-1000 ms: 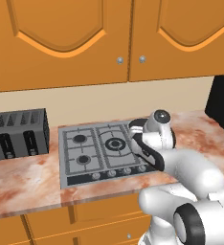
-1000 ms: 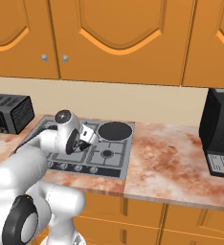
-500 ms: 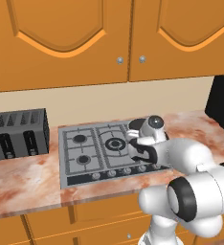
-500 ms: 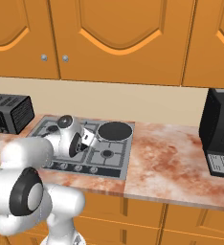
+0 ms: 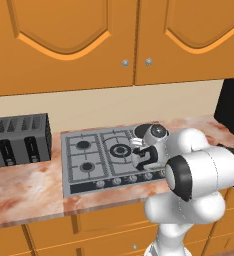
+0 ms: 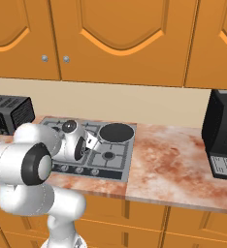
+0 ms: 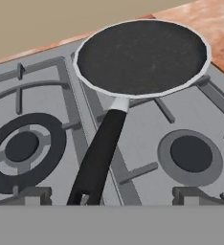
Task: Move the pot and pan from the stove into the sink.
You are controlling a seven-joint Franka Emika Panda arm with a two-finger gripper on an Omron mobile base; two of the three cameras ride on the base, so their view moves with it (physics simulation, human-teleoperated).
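Steel stove point(image 7: 142, 139); round matte-black pan point(image 7: 141, 56) (thin light rim).

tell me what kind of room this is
A kitchen, rendered rather than real. A gas stove is set into a marbled counter, with a toaster beside it, wooden cabinets above, and a pan on a rear burner.

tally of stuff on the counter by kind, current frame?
Pan: 1
Stove: 1
Toaster: 1
Black appliance at the right end: 1
Total: 4
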